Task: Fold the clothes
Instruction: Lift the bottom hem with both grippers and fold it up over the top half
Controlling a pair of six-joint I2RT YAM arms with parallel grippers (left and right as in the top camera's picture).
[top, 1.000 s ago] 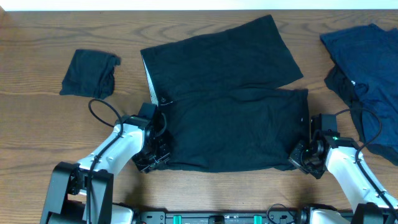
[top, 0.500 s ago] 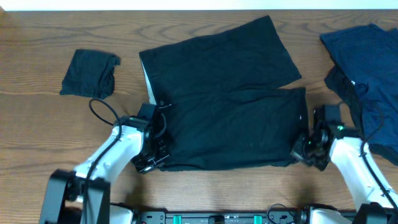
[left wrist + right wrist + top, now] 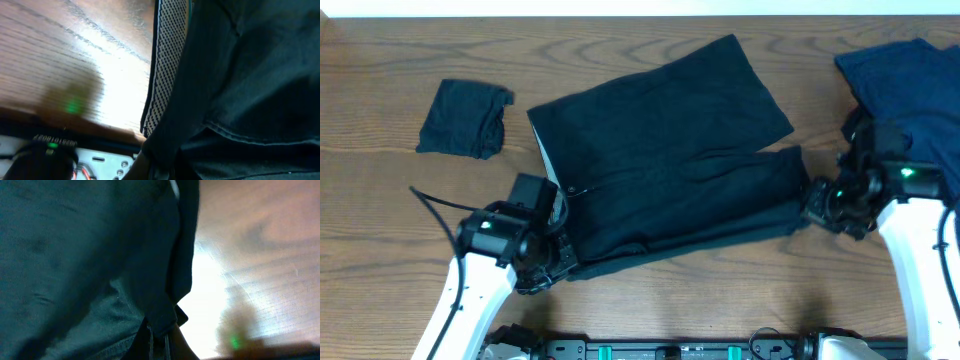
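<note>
Has lifted the near side of the black garment (image 3: 660,160) and dragged the rest left and nearer since a second ago, with its near edge now slanted. Pinches its near left corner with the left gripper (image 3: 558,266), clamped tight, and its near right corner with the right gripper (image 3: 813,205), clamped too. Stretches it between both. Shows a dotted mesh strip (image 3: 167,60) in the left wrist view only.

A large black garment (image 3: 660,150) lies spread and tilted across the middle of the frame, with a pale mesh strip (image 3: 550,165) along its left edge and its lower half rumpled. A small black piece (image 3: 467,118) lies folded at upper left. Navy blue garments (image 3: 910,80) sit crumpled at the right edge.
</note>
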